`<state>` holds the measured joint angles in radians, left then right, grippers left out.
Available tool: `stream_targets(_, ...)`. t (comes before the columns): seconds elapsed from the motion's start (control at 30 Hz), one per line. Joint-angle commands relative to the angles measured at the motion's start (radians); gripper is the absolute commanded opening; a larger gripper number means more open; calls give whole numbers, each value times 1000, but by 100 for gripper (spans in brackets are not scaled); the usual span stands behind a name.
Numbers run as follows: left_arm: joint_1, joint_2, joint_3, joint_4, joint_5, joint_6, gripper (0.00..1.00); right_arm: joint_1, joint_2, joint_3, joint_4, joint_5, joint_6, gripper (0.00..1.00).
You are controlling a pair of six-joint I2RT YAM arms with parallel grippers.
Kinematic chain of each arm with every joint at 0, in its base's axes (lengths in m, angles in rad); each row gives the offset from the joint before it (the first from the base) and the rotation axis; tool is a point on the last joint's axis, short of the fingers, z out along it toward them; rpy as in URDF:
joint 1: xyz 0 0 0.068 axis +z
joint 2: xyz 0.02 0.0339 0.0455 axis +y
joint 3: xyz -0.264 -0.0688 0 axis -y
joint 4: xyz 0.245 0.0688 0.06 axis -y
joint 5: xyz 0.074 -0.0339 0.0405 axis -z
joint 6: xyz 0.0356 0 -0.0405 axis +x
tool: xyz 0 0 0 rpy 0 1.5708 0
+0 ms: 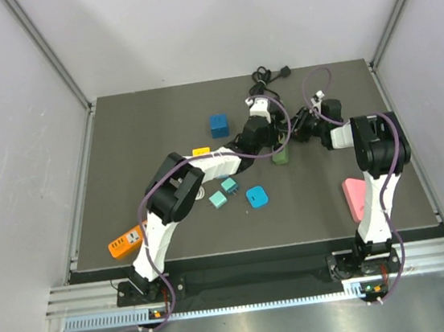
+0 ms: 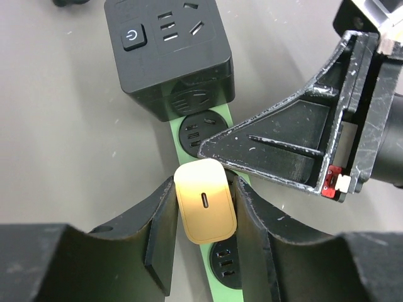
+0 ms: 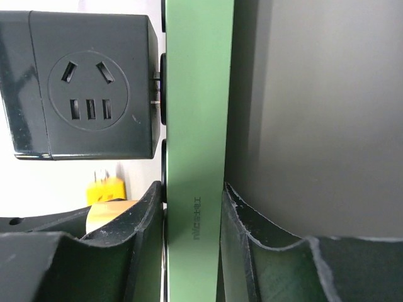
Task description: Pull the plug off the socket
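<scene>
Cream plug (image 2: 205, 202) sits seated in the green socket (image 3: 195, 113) at the table's (image 1: 138, 144) far middle; your left tool (image 2: 204, 189) pinches it, your right tool (image 3: 192, 189) clamps the socket's sides, so only the pull remains.

light: bright, even, diffuse | shadows: faint, soft | glare: bloom on plug (image 2: 204, 202) | blur: wrist-view foreground slightly soft

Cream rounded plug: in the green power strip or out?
In: cream rounded plug covers an outlet of the green power strip; no prongs visible.
</scene>
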<state>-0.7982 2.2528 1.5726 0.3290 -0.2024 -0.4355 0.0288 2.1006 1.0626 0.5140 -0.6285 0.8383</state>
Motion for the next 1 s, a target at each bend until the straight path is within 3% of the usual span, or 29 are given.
stream_targets(0.0, -49, -196, -74, 168, -20, 61, 0, -1, -8, 16, -17, 165, -91, 0)
stream_targets(0.3, -41, -251, -137, 242, -72, 12, 0, -3, -8, 16, -15, 177, -96, 0)
stream_targets(0.47, 4, -219, -105, 268, -25, -193, 0, 3, -25, 16, -32, 213, -125, 0)
stream_targets(0.67, 68, -171, -92, 352, 107, -327, 0, -3, -22, 16, -26, 208, -114, 0)
stream_targets(0.83, 48, -214, -117, 273, 83, -218, 0, -7, -17, 25, -32, 208, -113, 0)
stream_targets(0.97, -27, -234, -50, 106, -43, 61, 0, -6, -13, 30, -35, 208, -114, 0)
